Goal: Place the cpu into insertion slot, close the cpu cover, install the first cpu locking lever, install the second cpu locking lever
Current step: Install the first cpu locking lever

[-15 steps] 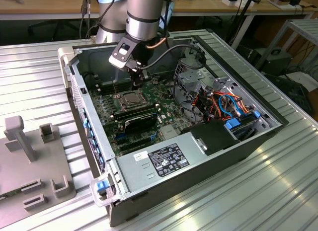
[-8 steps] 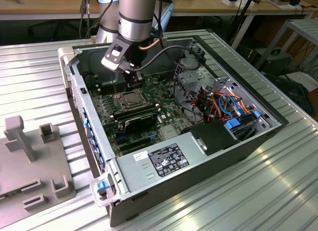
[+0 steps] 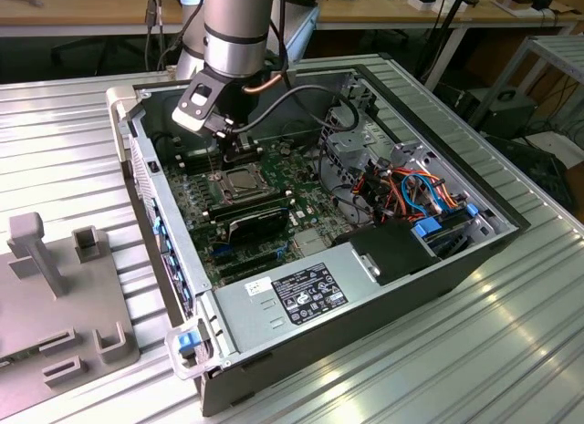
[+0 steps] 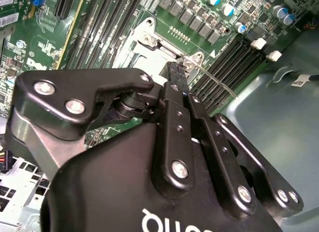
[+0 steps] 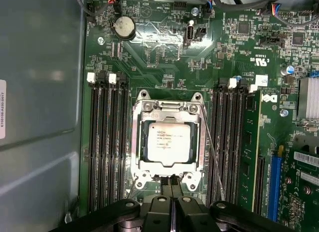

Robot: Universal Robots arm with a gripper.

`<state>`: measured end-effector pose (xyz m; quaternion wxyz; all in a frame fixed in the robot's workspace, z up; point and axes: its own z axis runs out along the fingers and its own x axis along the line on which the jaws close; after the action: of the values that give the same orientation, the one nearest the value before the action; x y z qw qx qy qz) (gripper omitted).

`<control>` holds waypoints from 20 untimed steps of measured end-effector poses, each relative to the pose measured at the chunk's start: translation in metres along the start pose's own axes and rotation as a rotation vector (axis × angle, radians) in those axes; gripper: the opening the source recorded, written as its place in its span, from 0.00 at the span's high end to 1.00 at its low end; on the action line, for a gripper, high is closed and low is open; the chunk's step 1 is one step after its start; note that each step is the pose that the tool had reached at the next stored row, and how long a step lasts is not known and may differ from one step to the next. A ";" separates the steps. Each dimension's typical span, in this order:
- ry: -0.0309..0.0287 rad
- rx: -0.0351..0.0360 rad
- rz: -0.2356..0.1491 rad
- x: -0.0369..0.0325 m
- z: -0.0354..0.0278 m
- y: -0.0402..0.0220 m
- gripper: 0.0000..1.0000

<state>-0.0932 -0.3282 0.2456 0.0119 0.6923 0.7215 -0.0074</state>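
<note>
Already the cpu sits in the insertion slot, and the cpu cover lies flat around its edges (a thin locking lever angles away along one side). At the socket's edge the end effector hovers, fingers pressed together.

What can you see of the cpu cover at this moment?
The cpu cover is a thin, silvery metal frame, roughly square. The cpu shows through its large cut-out centre. It lies flat, closed down around the chip on the green board, between rows of long black slots. A thin wire lever slants away from one side, not tucked in. The end effector is shut at the cover's edge; I cannot tell whether it touches.
</note>
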 end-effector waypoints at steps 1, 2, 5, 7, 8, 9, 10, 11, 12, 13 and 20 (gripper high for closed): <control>0.0000 0.0000 0.000 0.0000 0.0000 0.0000 0.89; 0.0000 0.0000 0.000 0.0000 0.0000 0.0000 0.89; 0.0001 0.0000 0.000 0.0000 0.0000 -0.0001 0.89; 0.0000 0.0000 0.000 0.0000 -0.0003 -0.0002 0.89; -0.0001 0.0001 -0.001 0.0000 -0.0013 -0.0002 0.89; 0.0000 0.0000 -0.002 0.0000 -0.0023 -0.0001 0.89; 0.0000 -0.0001 -0.003 0.0001 -0.0037 -0.0001 0.89; 0.0002 -0.0004 -0.005 0.0006 -0.0040 -0.0002 0.89; 0.0001 -0.0004 -0.010 0.0010 -0.0043 -0.0019 0.89; 0.0001 -0.0004 -0.012 0.0014 -0.0043 -0.0046 0.89; 0.0002 -0.0012 -0.041 0.0036 -0.0045 -0.0136 0.89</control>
<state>-0.1070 -0.3251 0.2499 0.0121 0.6772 0.7357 -0.0071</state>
